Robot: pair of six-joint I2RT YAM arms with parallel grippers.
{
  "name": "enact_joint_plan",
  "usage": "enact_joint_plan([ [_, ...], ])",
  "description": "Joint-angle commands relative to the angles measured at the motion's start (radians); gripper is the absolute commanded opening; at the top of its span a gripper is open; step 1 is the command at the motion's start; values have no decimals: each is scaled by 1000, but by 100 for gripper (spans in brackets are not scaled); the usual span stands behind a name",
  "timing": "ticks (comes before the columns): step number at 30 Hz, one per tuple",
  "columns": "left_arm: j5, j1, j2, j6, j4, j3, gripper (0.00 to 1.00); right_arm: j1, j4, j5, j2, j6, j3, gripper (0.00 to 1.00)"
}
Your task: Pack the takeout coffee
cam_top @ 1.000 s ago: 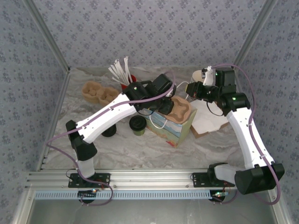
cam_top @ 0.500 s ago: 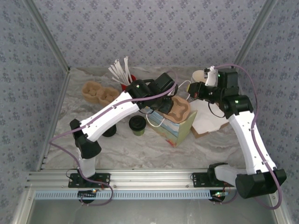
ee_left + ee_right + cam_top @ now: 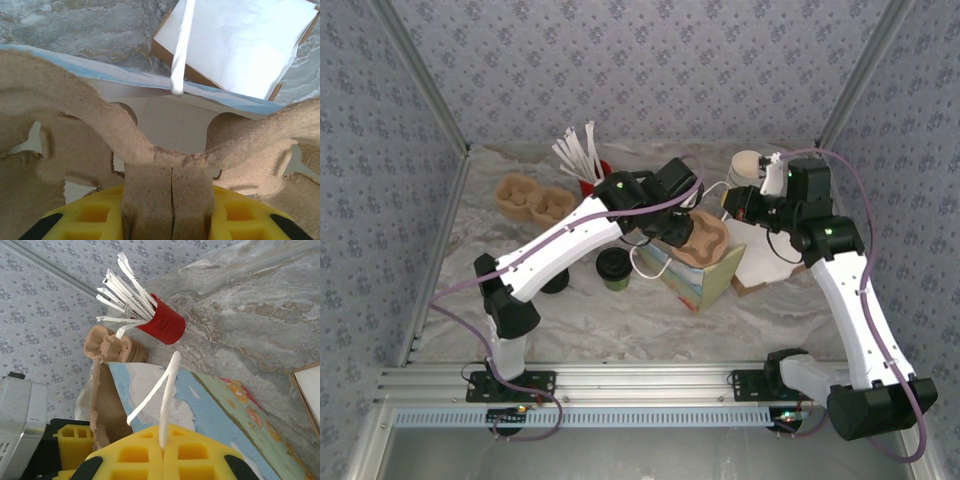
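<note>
- Left hand (image 3: 682, 232), top view: clamped on a brown pulp cup carrier (image 3: 705, 240), which sits over the open mouth of the gift bag (image 3: 705, 282).
- Right hand (image 3: 732, 203), top view: at the bag's far rim, jaws pinched together.
- Takeout coffee (image 3: 613, 268): upright on the desk (image 3: 620, 325), just left of the bag and outside it, apart from both hands. Green body, black lid on.
- Desk surface: grey-white marble pattern, with an aluminium rail (image 3: 640, 382) along the near edge.
- Room: blue-grey floral wallpaper (image 3: 640, 70) on three sides, slanted metal posts in the back corners.
- Back left: red cup (image 3: 600, 168) full of white stirrers, with a stack of pulp carriers (image 3: 533, 200) beside it.
- Back right: white paper cups (image 3: 748, 165).
- Right of the bag: white sheets (image 3: 765, 262) on a brown board.
- A low black round piece (image 3: 555, 283) is partly hidden under the left forearm.
- Left wrist view: yellow pads (image 3: 90, 216) are closed on the carrier's centre ridge. Past it are the bag's blue rim and white inside wall. Further out are a white handle (image 3: 182, 45), then the white sheets on the brown board, lying on the marble.
- Right wrist view: yellow pads (image 3: 135, 455) are shut on the bag's white handle loop. The bag's printed side runs off to the right. The carrier's brown edge stands at left. The red cup, stirrers and carrier stack sit beyond on the marble, with wallpaper and a metal post behind.
</note>
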Motion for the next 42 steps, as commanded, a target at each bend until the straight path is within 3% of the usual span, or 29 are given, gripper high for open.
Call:
enact_joint_plan([
  [1,38,-9,41,38,-64,40,31,7,15,9,-2,15,1,0],
  [20,44,-20,35,139,-173,85,31,24,15,103,-32,71,4,0],
  [32,67,-17,192,182,-295,283,31,54,66,99,-49,96,-30,0],
  [42,95,-15,253,182,-332,336,34,69,81,110,-78,113,-73,0],
])
